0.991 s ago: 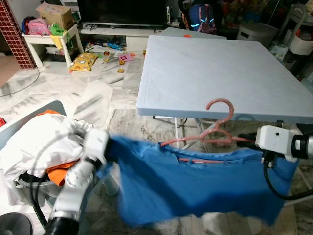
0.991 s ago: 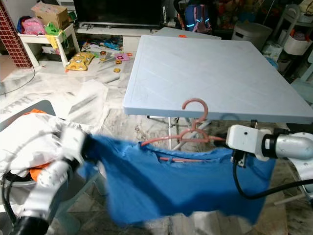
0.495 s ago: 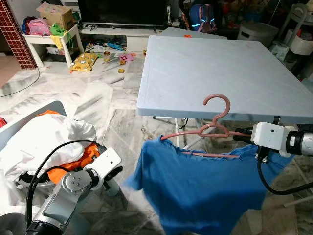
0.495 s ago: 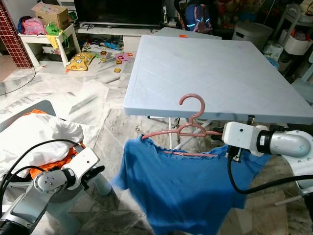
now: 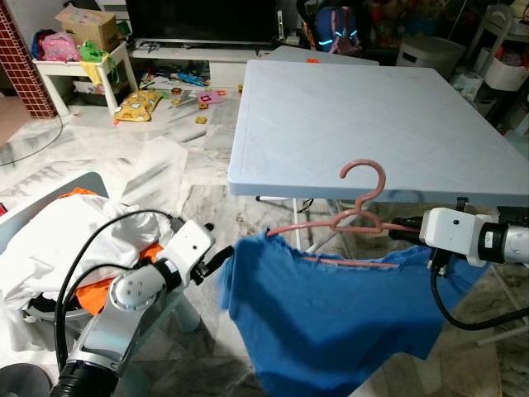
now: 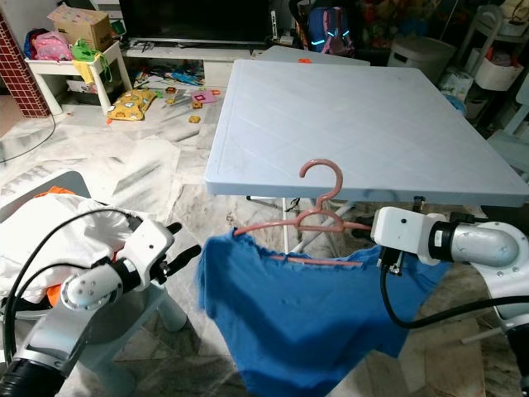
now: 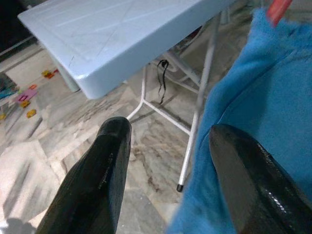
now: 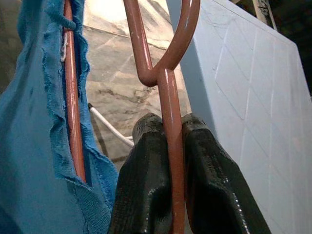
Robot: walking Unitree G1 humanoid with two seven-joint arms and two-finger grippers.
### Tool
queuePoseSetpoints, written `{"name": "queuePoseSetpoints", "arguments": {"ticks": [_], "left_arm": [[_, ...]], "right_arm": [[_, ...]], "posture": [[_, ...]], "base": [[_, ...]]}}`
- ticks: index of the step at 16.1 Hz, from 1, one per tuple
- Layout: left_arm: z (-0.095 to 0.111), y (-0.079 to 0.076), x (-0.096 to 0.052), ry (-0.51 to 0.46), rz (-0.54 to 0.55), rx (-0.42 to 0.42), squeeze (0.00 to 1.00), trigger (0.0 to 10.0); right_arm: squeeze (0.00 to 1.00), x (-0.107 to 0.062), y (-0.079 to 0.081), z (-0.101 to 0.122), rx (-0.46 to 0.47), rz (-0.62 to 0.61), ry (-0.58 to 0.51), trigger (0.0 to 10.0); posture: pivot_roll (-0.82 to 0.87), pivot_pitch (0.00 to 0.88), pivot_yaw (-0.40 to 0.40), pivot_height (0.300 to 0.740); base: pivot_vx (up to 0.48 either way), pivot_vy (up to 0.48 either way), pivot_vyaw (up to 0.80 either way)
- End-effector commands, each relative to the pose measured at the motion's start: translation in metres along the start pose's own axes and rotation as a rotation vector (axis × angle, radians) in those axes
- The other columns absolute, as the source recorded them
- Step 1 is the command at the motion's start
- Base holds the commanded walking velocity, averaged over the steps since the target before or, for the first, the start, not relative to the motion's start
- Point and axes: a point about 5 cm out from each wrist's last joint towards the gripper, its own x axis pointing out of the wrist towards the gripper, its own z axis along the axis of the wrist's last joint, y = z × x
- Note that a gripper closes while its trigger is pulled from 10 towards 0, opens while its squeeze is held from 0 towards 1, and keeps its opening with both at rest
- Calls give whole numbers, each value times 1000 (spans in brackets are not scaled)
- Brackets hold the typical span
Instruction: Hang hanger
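Right end effector clamps hanger level.

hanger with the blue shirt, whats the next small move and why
Probably lift the hanger with the right gripper, which is shut on its upper arm. The shirt hangs from it in front of the table, and the left gripper is open beside the cloth, holding nothing. No rail is visible, so carrying it off likely follows.
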Motion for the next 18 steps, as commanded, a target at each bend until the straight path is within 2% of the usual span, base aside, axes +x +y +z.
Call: {"name": "queuePoseSetpoints", "arguments": {"ticks": [1,2,3,4,6,9,10,11,12,16,17,18], "left_arm": [[0,4,-1,-8,23,8,71,10000],[-5,3,1,0,14,-2,71,10000],[-6,1,2,-11,5,-14,145,10000],[-7,0,5,-27,5,-46,984,10000],[-6,-3,9,-56,-13,-85,1000,10000],[-3,-5,15,-81,-28,-86,1000,10000],[-3,-6,16,-87,-40,-103,663,10000],[-3,-6,17,-90,-42,-107,4,10000],[-1,-9,21,-101,-70,-107,0,10000],[1,-11,25,-122,-95,-140,0,10000],[2,-12,27,-133,-106,-162,0,4039],[3,-13,29,-140,-111,-173,0,0]], "right_arm": [[0,-3,-8,10,-18,-18,-40,0],[0,-4,-9,11,-7,-6,-48,0],[0,-4,-10,14,-6,-6,-56,0],[0,-4,-11,17,3,-1,-74,0],[0,-4,-11,23,14,4,-103,0],[0,-5,-9,32,60,43,-149,0],[0,-6,-9,33,81,52,-161,0],[0,-7,-9,35,96,58,-173,0],[0,-10,-9,43,151,91,-225,0],[0,-16,-9,54,243,121,-299,0],[0,-15,-9,54,290,119,-325,0],[0,-14,-3,53,325,140,-334,0]], "posture": [[-196,0,-43,740],[-199,0,-43,740],[-199,0,-43,740],[-204,0,-43,740],[-208,0,-41,740],[-210,0,-41,740],[-213,0,-41,740],[-213,0,-41,740],[-219,0,-39,740],[-224,0,-35,740],[-224,0,-34,740],[-222,0,-34,740]], "base": [[0,0,0],[0,0,0],[0,0,0],[0,0,0],[0,0,0],[0,0,0],[0,0,0],[0,0,0],[0,0,0],[0,0,0],[0,0,0],[0,0,0]]}}
